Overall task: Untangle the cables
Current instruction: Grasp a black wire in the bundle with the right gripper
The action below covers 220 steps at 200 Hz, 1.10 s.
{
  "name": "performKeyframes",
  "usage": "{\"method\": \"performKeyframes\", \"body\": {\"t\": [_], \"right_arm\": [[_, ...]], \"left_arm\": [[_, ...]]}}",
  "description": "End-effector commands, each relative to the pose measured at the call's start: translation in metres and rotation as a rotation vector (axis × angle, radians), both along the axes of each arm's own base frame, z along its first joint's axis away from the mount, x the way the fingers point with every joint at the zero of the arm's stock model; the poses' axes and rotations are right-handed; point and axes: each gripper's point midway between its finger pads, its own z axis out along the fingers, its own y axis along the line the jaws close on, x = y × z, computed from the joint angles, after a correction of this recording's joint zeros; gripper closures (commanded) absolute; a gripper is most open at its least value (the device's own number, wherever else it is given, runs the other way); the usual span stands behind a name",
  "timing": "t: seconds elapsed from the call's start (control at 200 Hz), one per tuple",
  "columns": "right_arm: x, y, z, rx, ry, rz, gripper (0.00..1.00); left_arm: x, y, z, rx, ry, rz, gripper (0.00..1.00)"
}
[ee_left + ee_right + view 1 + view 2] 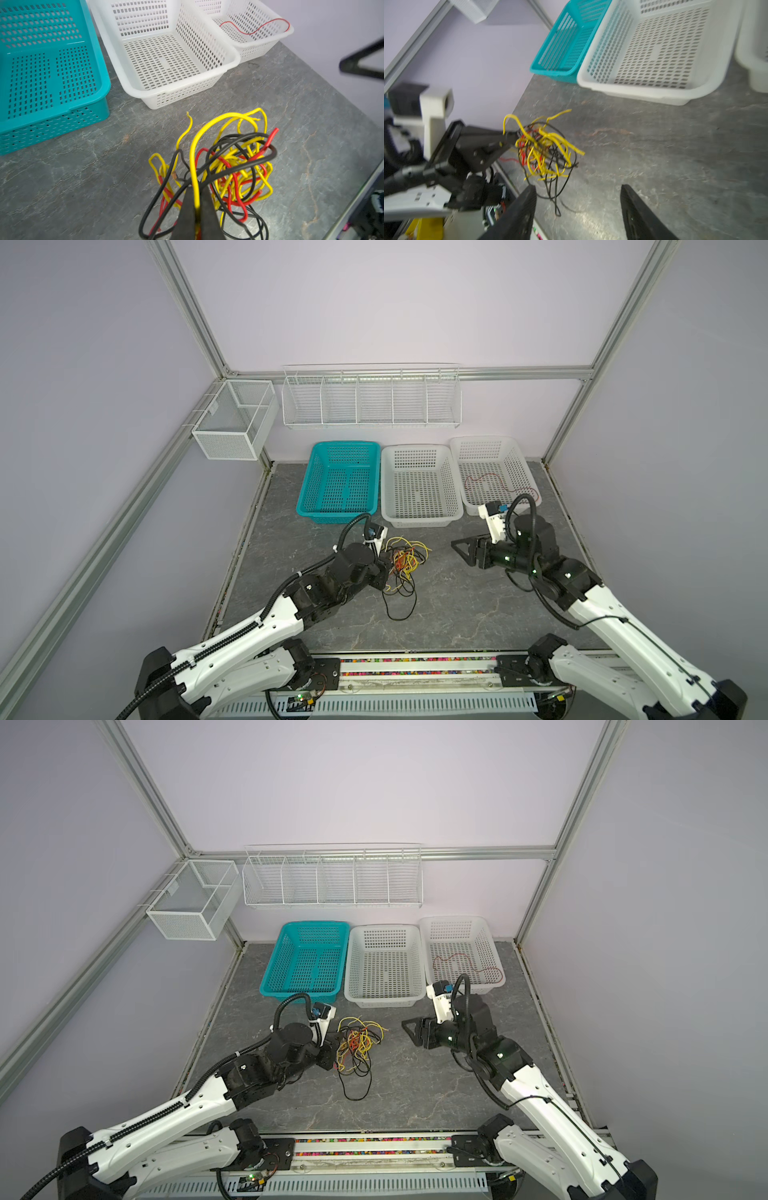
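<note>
Grey worktop (457, 614) is occupied by tangled cables (405, 560), pinched by the left pincer (196, 191); the right pincer (577, 187) is held spread, to their right.

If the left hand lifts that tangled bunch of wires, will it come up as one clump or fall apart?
Probably one clump: the black, yellow and red loops in the tangle of cables cross through each other repeatedly. Likely floppy: black loops trail onto the table while the left hand pinches one yellow cable. Probably light, being thin wire.
</note>
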Motion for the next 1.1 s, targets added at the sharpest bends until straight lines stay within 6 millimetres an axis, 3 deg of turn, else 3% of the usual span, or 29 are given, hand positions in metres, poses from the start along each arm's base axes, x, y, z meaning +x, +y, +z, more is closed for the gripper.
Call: {"method": "performKeyframes", "body": {"t": [0.0,0.205,0.44,0.59,0.76,1.095], "right_arm": [[-0.024,0.017,0.012,0.138,-0.029,0.088,0.33],[-0.052,0.028,0.000,0.137,-0.049,0.133,0.34],[-0.070,0.057,-0.041,-0.009,-0.054,0.227,0.39],[-0.061,0.056,-0.064,-0.185,-0.114,0.178,0.44],[-0.048,0.057,-0.072,-0.285,-0.168,0.142,0.47],[-0.042,0.074,-0.087,-0.348,-0.213,0.169,0.49]], "left_arm": [[-0.009,-0.010,0.000,-0.130,0.148,0.026,1.00],[-0.005,-0.025,-0.011,-0.357,0.280,0.120,1.00],[0.002,-0.036,-0.017,-0.415,0.329,0.163,1.00],[0.000,-0.039,-0.019,-0.416,0.332,0.164,1.00],[-0.006,-0.040,-0.029,-0.397,0.346,0.164,1.00],[-0.013,-0.036,-0.038,-0.370,0.371,0.166,1.00]]}}
